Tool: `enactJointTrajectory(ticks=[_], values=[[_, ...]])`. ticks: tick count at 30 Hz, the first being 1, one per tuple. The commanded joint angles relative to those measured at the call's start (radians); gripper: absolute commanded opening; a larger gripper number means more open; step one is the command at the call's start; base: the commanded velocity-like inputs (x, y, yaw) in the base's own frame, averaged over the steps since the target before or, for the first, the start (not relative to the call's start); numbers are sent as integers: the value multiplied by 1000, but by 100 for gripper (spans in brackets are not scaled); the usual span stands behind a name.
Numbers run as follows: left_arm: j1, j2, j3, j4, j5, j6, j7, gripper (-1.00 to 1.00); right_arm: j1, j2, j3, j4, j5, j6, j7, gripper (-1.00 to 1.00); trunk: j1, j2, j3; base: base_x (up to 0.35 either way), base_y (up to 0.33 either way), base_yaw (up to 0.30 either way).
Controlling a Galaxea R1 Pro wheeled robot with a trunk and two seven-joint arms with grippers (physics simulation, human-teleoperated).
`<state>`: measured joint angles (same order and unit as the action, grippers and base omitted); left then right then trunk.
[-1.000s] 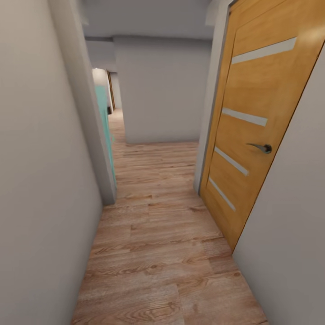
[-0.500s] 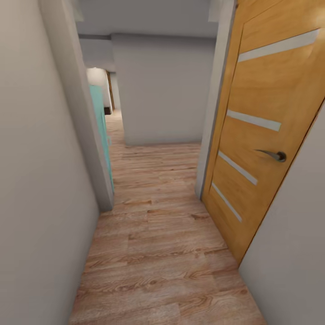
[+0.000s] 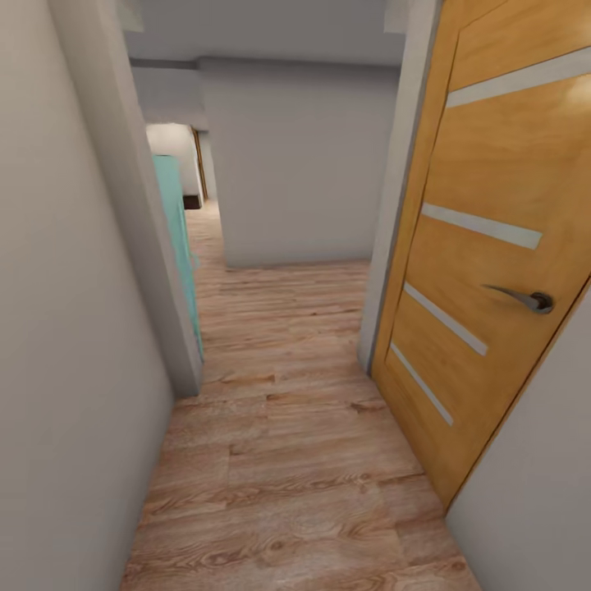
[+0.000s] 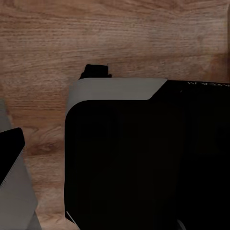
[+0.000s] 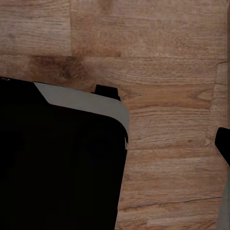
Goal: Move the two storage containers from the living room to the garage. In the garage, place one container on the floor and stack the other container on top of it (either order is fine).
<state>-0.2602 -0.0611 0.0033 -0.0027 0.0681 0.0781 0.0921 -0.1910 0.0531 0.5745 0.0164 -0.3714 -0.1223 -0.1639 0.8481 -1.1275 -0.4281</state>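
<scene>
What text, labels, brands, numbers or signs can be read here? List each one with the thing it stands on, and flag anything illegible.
No text can be read.
Tiny pale lettering on the black robot body, near its upper edge in the left wrist view: too small and blurred to read.
Honey-wood door: four frosted strips and a lever handle, no lettering.
Grey walls and wood-plank floor: no signs or labels.

Black body panel (image 4: 143, 163), pale grey rounded rim; faint lettering, perhaps logo.
</scene>
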Motion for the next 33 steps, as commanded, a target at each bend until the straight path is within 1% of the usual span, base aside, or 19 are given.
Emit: enactJointTrajectory(ticks=[1, 33], values=[[-1, 0, 0, 0, 7, 3, 3, 100, -1, 1, 8, 2, -9, -4, -2, 100, 1, 0, -1, 297, 0, 0], [-1, 1, 0, 0, 8, 3, 3, 100, -1, 1, 8, 2, -9, -3, -2, 100, 1, 0, -1, 295, 0, 0]])
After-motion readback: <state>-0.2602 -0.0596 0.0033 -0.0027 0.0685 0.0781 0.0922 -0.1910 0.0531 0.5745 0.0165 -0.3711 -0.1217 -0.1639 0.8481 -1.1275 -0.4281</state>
